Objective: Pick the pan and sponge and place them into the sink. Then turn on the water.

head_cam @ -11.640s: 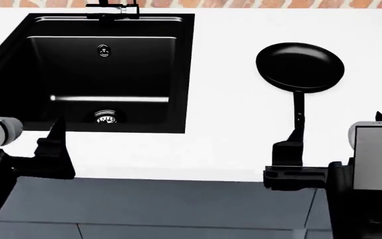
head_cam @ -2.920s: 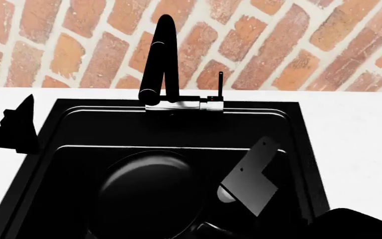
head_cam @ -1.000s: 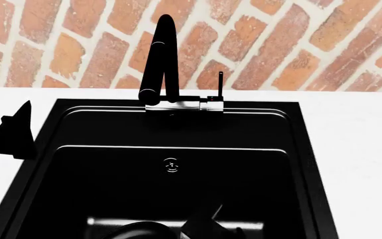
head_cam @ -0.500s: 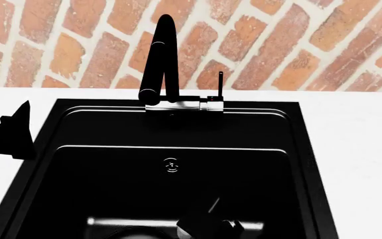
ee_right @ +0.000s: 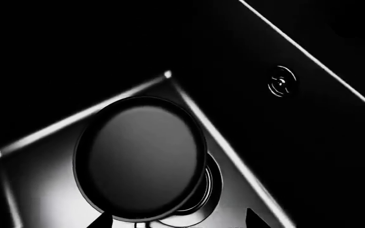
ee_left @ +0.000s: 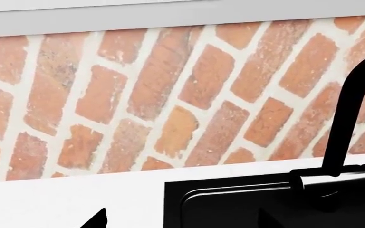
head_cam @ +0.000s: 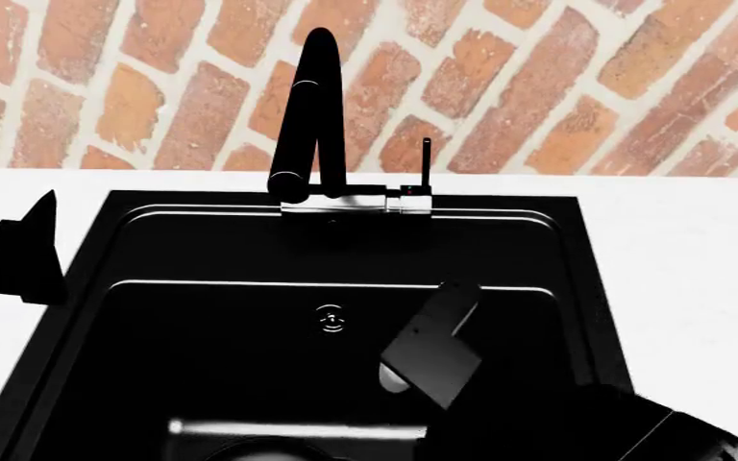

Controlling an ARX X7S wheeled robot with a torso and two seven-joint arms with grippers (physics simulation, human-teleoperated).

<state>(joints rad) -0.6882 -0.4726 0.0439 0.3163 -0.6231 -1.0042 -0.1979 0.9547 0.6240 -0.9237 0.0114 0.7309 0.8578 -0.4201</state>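
Note:
The black pan (ee_right: 141,159) lies flat on the floor of the black sink (head_cam: 138,317), partly over the round metal drain strainer (ee_right: 201,190); its handle is hidden. Only its rim (head_cam: 260,451) shows in the head view. My right gripper (ee_right: 177,223) is open and empty above the pan, inside the basin (head_cam: 444,312). My left gripper (head_cam: 36,230) is open and empty over the counter left of the sink. The black arched tap (head_cam: 318,115) with its thin upright lever (head_cam: 426,163) stands behind the sink. No water runs. The sponge is out of view.
A red brick wall (head_cam: 536,86) rises behind the white counter (head_cam: 690,269). The overflow fitting (head_cam: 331,318) sits on the sink's back wall. The left wrist view shows the tap spout (ee_left: 353,109), its steel base (ee_left: 341,178) and the sink's back corner (ee_left: 233,209).
My right gripper has risen from low in the basin, open and empty. The pan stays on the sink floor. The left gripper has barely moved.

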